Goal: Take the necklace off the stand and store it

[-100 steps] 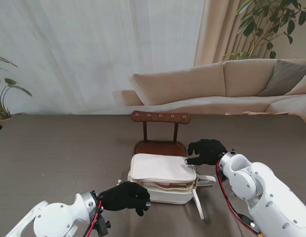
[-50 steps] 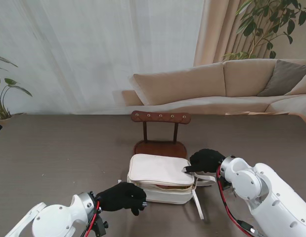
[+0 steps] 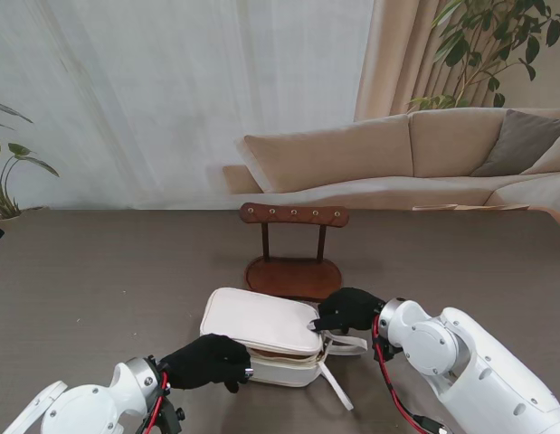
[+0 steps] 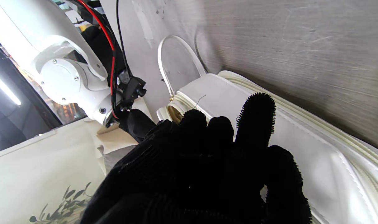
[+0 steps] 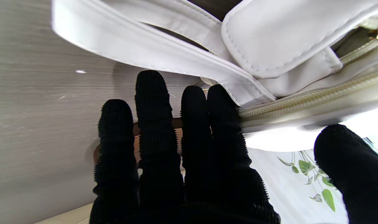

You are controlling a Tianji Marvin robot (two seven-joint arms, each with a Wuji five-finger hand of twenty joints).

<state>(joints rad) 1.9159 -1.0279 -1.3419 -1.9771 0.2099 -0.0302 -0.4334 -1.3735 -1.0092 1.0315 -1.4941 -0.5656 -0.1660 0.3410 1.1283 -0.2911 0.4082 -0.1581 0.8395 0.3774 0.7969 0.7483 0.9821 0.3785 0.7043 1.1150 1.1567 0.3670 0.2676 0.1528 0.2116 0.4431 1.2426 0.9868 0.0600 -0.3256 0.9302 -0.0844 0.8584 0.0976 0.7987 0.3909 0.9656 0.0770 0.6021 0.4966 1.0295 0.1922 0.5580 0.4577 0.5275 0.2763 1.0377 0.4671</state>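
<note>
Both hands flank the bag [image 3: 261, 336] lying crosswise: left hand [image 3: 207, 361] beside its near corner, right hand [image 3: 347, 309] fingers [image 5: 151, 102] extended at its zipper end.

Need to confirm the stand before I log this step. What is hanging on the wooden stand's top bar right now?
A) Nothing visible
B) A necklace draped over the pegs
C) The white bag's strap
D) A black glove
A: in the stand's view the wooden stand shows a bare top bar, while the white bag lies on the table nearer to me, its strap beside it.
</note>
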